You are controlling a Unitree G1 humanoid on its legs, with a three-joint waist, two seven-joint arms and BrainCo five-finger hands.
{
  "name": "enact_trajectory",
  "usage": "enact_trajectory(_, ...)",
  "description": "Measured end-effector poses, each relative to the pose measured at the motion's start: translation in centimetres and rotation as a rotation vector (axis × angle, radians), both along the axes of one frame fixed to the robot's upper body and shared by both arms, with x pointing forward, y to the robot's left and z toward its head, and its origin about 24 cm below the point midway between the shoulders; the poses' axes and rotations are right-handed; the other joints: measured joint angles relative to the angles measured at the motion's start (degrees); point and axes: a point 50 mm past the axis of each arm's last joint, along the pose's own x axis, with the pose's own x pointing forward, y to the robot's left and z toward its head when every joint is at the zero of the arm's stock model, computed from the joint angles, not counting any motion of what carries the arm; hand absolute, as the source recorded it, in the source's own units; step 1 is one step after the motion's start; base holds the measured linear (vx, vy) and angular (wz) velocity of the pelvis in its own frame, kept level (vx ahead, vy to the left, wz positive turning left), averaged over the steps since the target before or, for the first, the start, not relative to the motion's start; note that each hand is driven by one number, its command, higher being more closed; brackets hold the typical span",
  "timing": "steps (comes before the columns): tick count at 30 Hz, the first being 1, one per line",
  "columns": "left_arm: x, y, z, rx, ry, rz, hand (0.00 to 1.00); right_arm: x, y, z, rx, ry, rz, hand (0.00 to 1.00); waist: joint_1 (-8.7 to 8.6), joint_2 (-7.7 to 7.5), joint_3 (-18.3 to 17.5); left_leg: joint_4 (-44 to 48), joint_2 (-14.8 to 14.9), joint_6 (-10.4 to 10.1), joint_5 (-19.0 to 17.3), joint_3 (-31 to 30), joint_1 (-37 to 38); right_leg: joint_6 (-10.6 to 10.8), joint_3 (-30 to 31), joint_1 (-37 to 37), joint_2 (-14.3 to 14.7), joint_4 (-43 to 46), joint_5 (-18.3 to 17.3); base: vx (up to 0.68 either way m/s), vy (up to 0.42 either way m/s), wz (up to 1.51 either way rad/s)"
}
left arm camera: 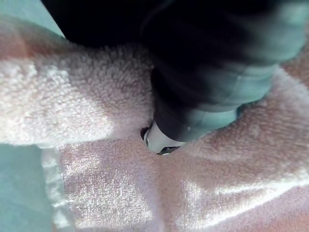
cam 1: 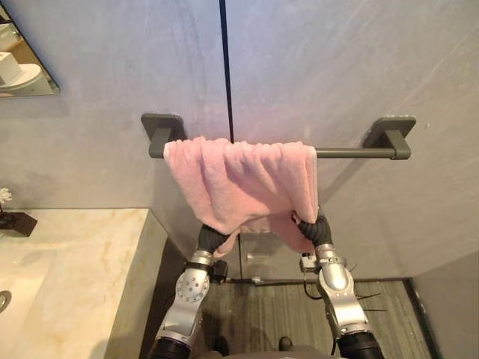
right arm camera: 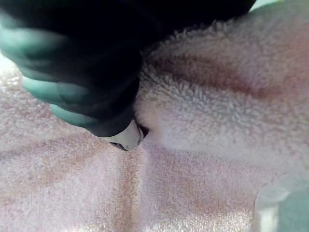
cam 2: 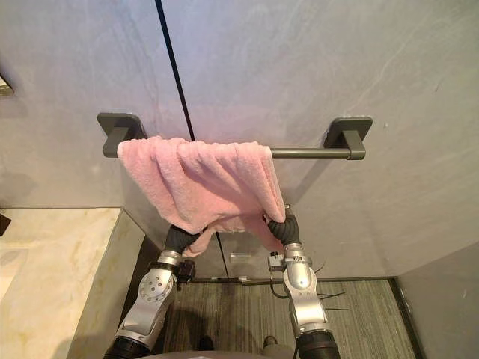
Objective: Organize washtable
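A pink towel (cam 1: 239,179) hangs bunched over the left half of a grey wall bar (cam 1: 352,152), whose right half is bare. Both arms reach up under the towel's lower edge. My left hand (cam 1: 212,238) goes in beneath the towel's lower left part, and my right hand (cam 1: 317,229) beneath its lower right corner. Past its dark cover my left hand is hidden behind the cloth. In the left wrist view my left hand (left arm camera: 161,142) is pressed into the pink pile (left arm camera: 96,183). In the right wrist view my right hand (right arm camera: 124,137) is buried in a fold of towel (right arm camera: 207,111).
A pale marble counter (cam 1: 67,269) stands at the lower left, its end face close to my left arm. A small dark block (cam 1: 16,223) sits at its back edge. A mirror corner (cam 1: 22,67) shows at the upper left. Striped flooring (cam 1: 262,314) lies below the bar.
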Motion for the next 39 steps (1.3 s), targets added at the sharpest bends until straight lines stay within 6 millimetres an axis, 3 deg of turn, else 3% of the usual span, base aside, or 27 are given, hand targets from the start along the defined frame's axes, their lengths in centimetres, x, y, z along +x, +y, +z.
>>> enact_trajectory(7,-0.1,0.0,-0.2,-0.017,0.012,0.002,1.0,0.2,0.2,-0.4,0.056,0.016,-0.006,1.0,-1.23,0.09,0.0,0.2,-0.3,0.0,-0.2,-0.3,0.3,0.1,-0.2,0.5,-0.1,0.0,-0.1,-0.01,-0.012,0.01)
enact_trajectory(22,-0.5,0.2,-1.2,-0.015,0.058,0.007,1.0,0.7,0.6,-1.2,0.059,0.047,0.006,1.0,-1.33,0.95,-0.1,0.0,-0.3,0.0,-0.2,-0.2,0.6,0.1,-0.2,0.7,-0.1,0.2,-0.1,-0.02,-0.019,0.0)
enact_trajectory(31,-1.4,1.0,-4.6,0.001,0.208,0.036,1.0,2.0,1.8,-2.3,0.069,0.108,0.04,1.0,-1.38,1.23,-0.5,-0.1,-0.4,0.0,-0.2,0.0,1.3,0.1,0.0,1.0,-0.1,0.1,-0.1,0.0,0.0,0.0)
enact_trajectory(36,-1.3,1.5,-5.4,-0.009,0.246,0.063,1.0,2.5,2.3,-2.9,0.064,0.146,0.065,1.0,-1.37,1.11,-0.7,-0.5,-0.4,0.0,-0.2,0.1,1.9,0.1,0.1,1.6,-0.1,-0.1,-0.1,-0.05,-0.024,-0.01)
enact_trajectory(37,-1.2,1.5,-5.4,-0.009,0.247,0.065,0.0,2.6,2.3,-3.0,0.063,0.148,0.068,1.0,-1.38,1.14,-0.7,-0.5,-0.4,-0.1,-0.2,0.1,1.9,0.1,0.1,1.6,-0.1,-0.1,-0.1,-0.03,-0.02,0.01)
enact_trajectory(38,-1.2,1.6,-5.5,-0.009,0.251,0.069,0.0,2.7,2.4,-3.0,0.061,0.15,0.07,0.0,-1.4,1.15,-0.7,-0.6,-0.4,-0.1,-0.1,0.1,1.9,0.1,0.1,1.6,-0.2,-0.1,-0.1,-0.04,-0.024,0.0)
enact_trajectory(39,-1.2,2.0,-5.6,-0.009,0.256,0.085,0.0,2.8,2.4,-3.1,0.061,0.156,0.071,0.0,-1.48,1.09,-0.7,-0.6,-0.4,-0.1,-0.1,0.1,1.9,0.1,0.0,1.6,-0.2,-0.1,-0.1,-0.04,-0.024,-0.01)
